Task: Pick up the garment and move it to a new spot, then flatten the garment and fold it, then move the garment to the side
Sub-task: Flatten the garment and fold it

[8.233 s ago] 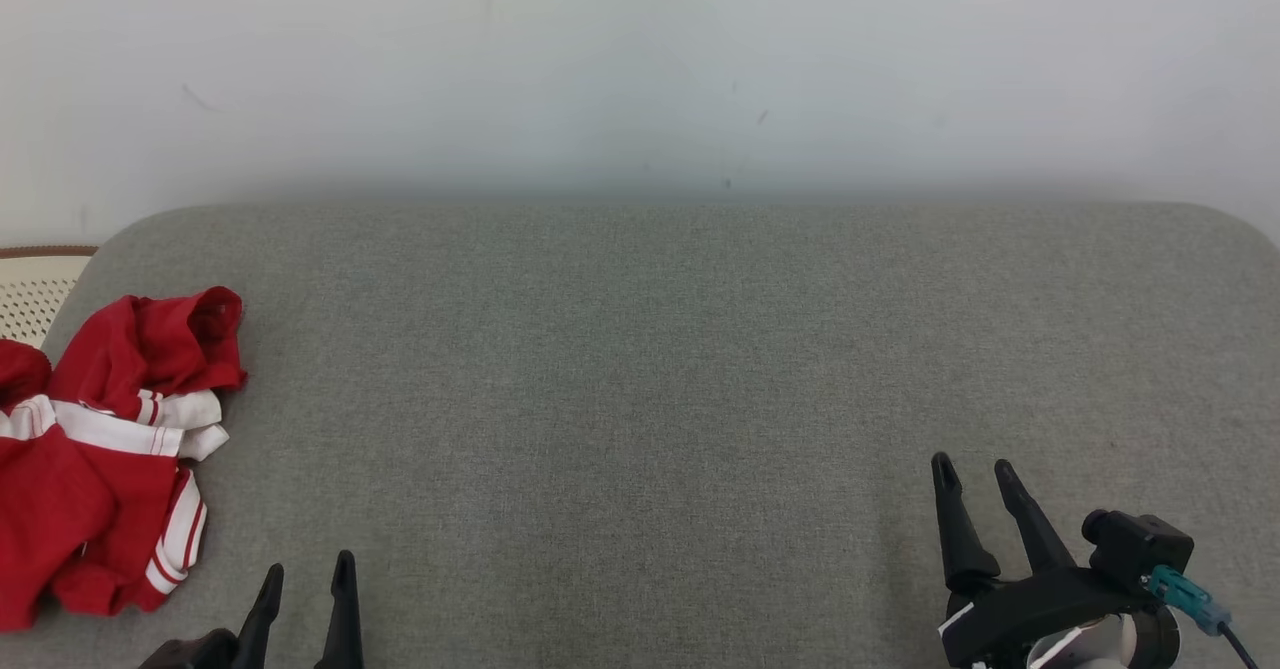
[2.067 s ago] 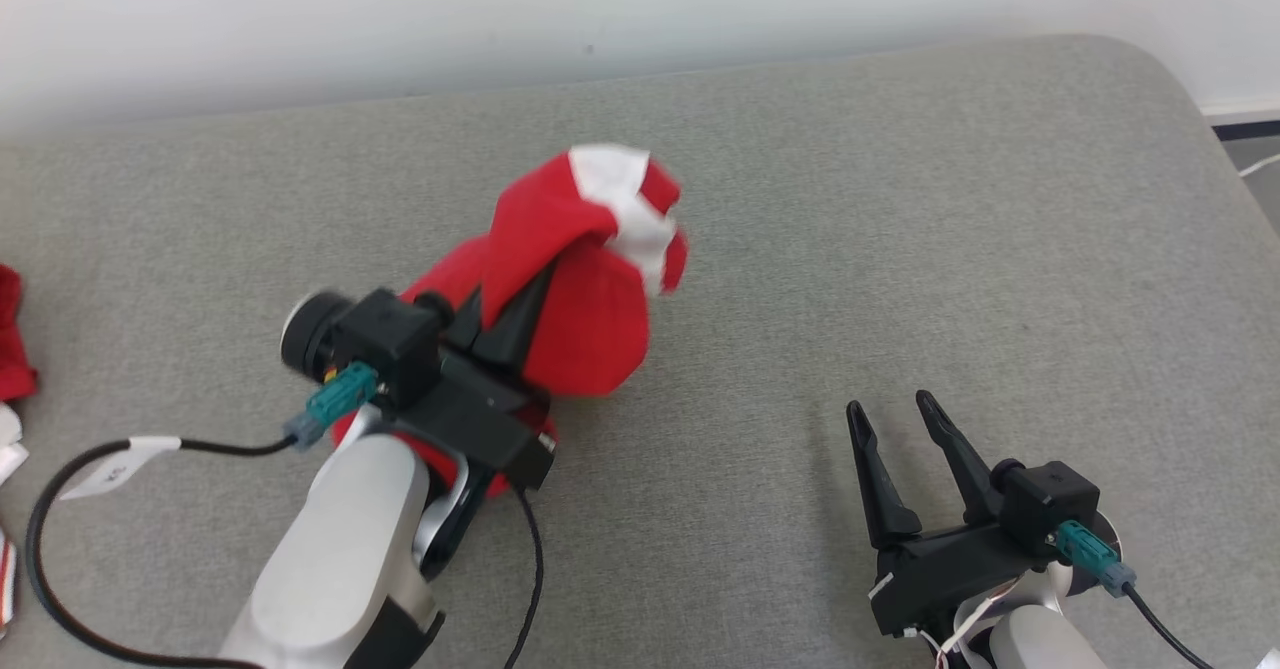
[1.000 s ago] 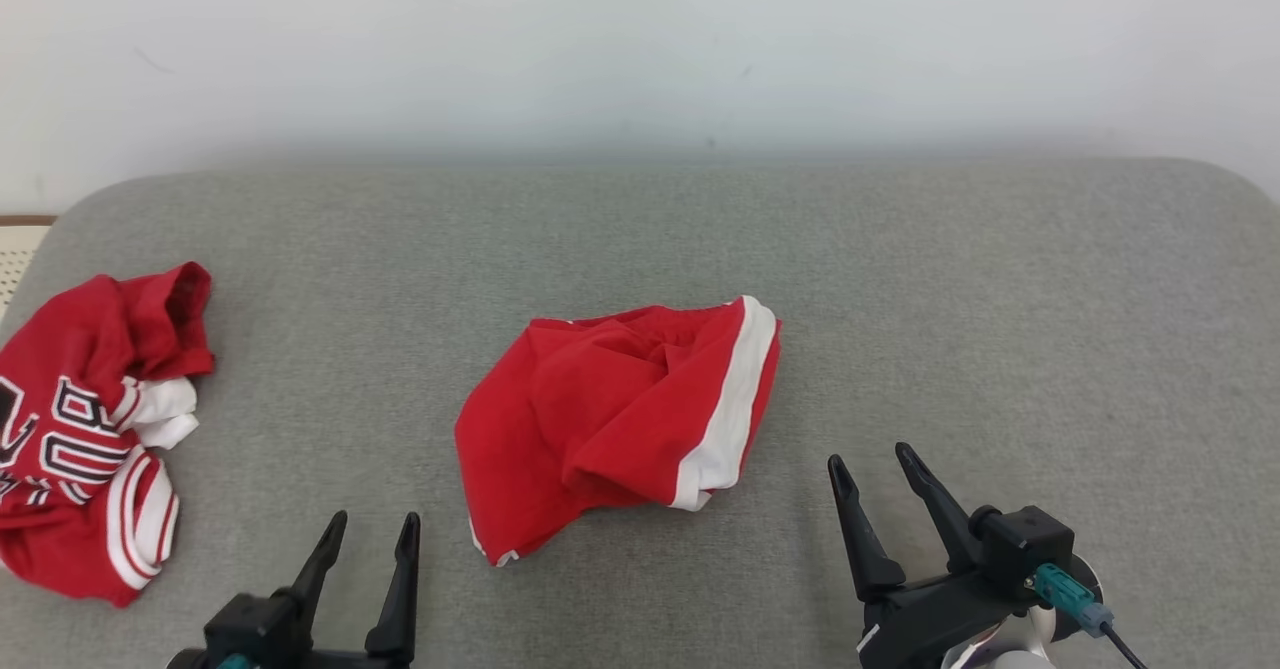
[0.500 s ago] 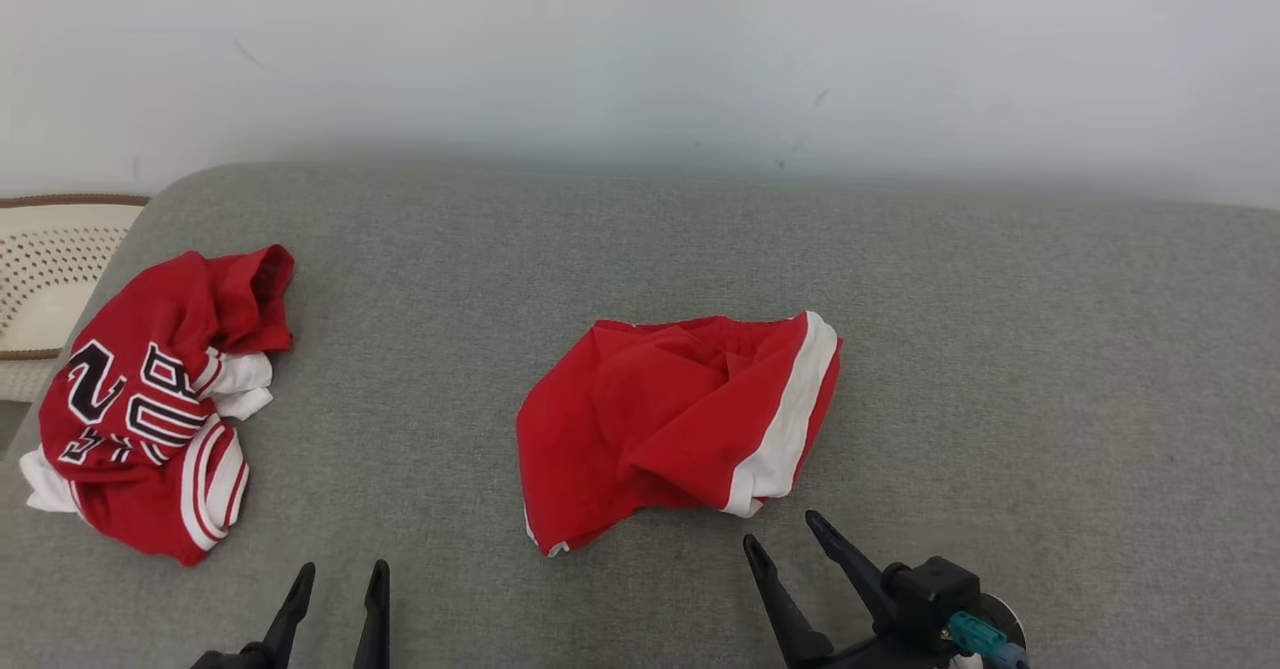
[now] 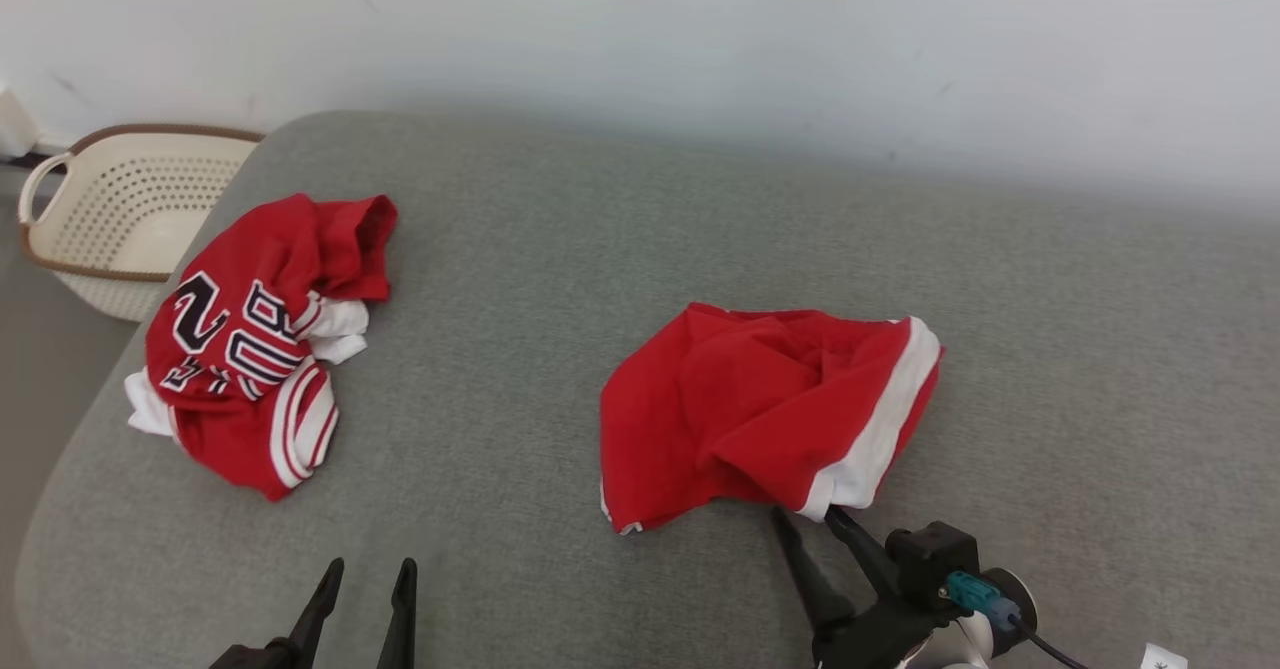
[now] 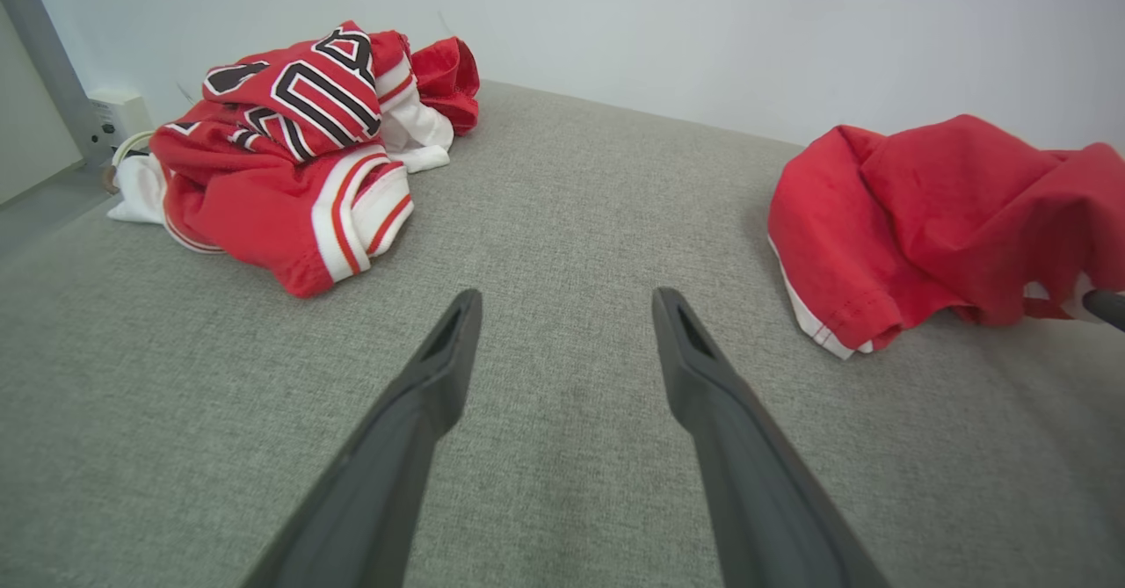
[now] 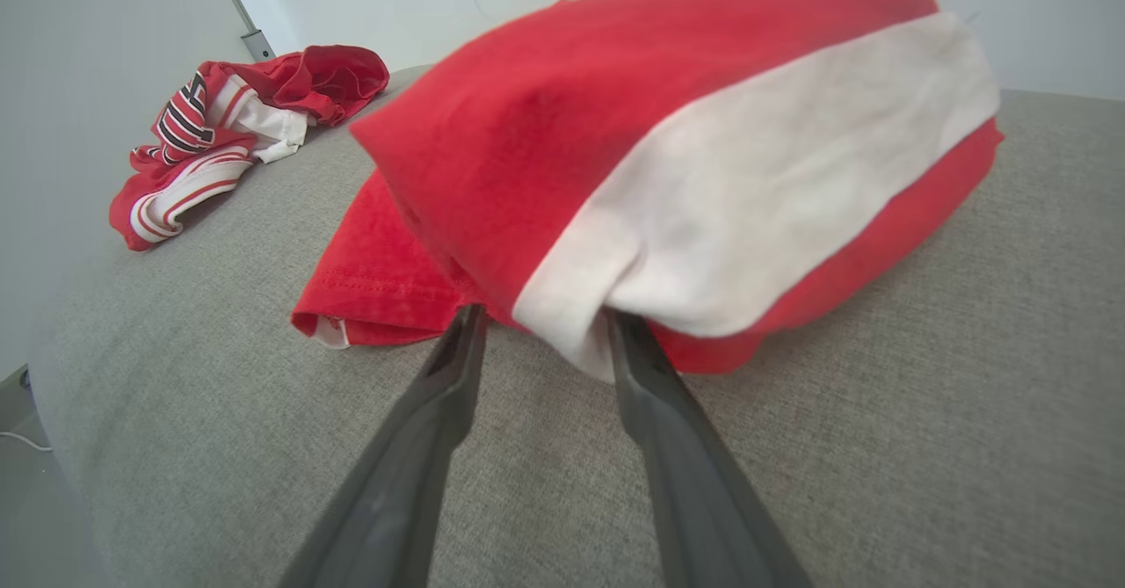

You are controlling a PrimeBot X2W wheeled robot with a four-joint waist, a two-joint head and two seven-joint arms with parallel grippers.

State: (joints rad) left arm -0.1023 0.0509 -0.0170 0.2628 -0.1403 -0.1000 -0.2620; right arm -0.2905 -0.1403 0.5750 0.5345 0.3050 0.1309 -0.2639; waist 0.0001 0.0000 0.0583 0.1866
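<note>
The garment (image 5: 760,409), red with a white band, lies crumpled in the middle of the grey cushioned surface (image 5: 520,279). My right gripper (image 5: 805,515) is at its near corner, low on the surface. In the right wrist view the garment (image 7: 668,131) looms close, and the right gripper (image 7: 543,315) is open with the folded tip of the white band between its fingers, the jaws still apart. Near the front edge my left gripper (image 5: 370,564) is open and holds nothing. In the left wrist view the left gripper (image 6: 567,298) stands over bare cloth, with the garment (image 6: 932,210) off to its right.
A second red garment (image 5: 255,339) with black and white lettering lies bunched at the surface's left end, also in the wrist views as a jersey (image 6: 290,131) and a small heap (image 7: 228,122). A cream perforated basket (image 5: 120,209) stands beyond that end. A white wall runs behind.
The head camera has swung left. My right gripper has moved forward to the garment's near corner and its fingers have narrowed a little. The left gripper stays open in place.
</note>
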